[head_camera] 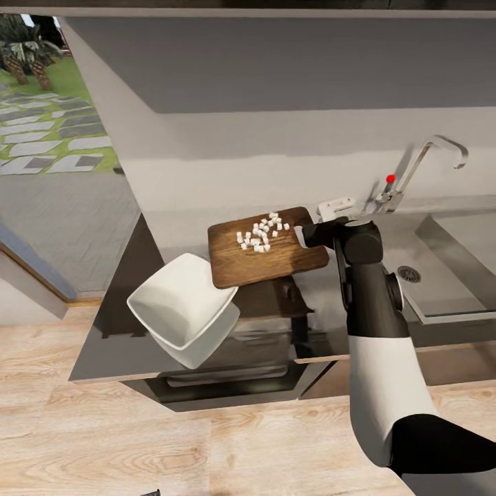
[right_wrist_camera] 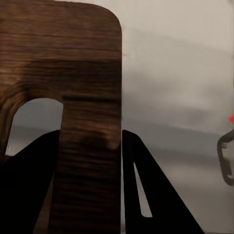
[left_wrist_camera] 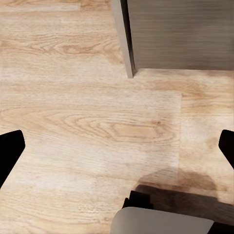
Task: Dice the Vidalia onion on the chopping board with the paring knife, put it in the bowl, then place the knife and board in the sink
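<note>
At frame centre I had the right gripper point(head_camera: 303, 235) clamped on the chopping board point(head_camera: 267, 246) by its handle end, diced onion point(head_camera: 260, 233) on top, not yet in the bowl point(head_camera: 182, 308) at lower left; left gripper point(left_wrist_camera: 117, 146) hung apart over floor.

Right arm point(head_camera: 375, 324) in smooth glossy shells: black sleeve near the shoulder, white section in the middle, dark grey-black forearm with a round grey joint disc on its side, and a rounded black wrist housing. Right pincer point(right_wrist_camera: 90, 161) with two flat, matte black, tapering fingers point(right_wrist_camera: 146, 190), one pierced by a narrow lengthwise slot. Left pincer point(left_wrist_camera: 117, 146) seen as two black fingertips point(left_wrist_camera: 9, 151) with rounded edges, plus a pale grey curved body panel with a small black block beside it.
</note>
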You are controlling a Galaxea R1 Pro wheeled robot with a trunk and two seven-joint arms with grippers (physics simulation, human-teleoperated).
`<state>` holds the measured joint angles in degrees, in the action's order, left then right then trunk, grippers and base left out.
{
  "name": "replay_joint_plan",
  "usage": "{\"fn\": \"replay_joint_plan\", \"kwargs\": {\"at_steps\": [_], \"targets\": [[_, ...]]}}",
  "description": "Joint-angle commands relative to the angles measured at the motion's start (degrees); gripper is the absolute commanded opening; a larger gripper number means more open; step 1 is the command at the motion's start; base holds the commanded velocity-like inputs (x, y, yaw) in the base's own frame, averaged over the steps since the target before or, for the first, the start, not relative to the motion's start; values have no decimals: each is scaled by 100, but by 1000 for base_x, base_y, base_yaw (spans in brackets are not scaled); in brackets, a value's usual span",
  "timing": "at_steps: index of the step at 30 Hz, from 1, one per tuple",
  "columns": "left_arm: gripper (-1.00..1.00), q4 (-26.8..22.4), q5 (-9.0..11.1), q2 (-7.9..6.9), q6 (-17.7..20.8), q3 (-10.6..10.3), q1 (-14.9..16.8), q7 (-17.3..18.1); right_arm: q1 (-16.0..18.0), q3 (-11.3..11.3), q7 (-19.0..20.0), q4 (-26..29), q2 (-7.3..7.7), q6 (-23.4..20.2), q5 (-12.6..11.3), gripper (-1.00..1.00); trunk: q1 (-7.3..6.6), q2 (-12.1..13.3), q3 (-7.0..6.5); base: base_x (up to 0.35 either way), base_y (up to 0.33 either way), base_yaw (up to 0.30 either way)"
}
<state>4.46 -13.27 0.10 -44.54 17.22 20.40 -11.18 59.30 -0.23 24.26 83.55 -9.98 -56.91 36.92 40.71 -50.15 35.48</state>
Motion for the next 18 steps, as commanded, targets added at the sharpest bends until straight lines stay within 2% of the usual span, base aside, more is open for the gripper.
{"fn": "replay_joint_plan", "kwargs": {"at_steps": [1, 6, 9, 11, 18], "targets": [[100, 20, -62, -2, -29, 30, 8, -42, 4, 19, 52, 4, -2, -13, 77, -100, 1, -4, 5, 0, 0, 0], [100, 20, -62, -2, -29, 31, 8, -42, 8, 98, 52, 3, -2, 2, 79, -100, 1, -4, 5, 0, 0, 0], [100, 20, -62, -2, -29, 28, 8, -42, 10, 420, 52, 3, -2, 5, 72, -100, 1, -4, 5, 0, 0, 0], [100, 20, -62, -2, -29, 31, 8, -42, 10, 508, 52, 3, -2, 5, 71, -100, 1, -4, 5, 0, 0, 0], [100, 20, -62, -2, -29, 28, 8, -42, 13, 549, 52, 3, -2, 5, 63, -100, 1, -4, 5, 0, 0, 0]]}}
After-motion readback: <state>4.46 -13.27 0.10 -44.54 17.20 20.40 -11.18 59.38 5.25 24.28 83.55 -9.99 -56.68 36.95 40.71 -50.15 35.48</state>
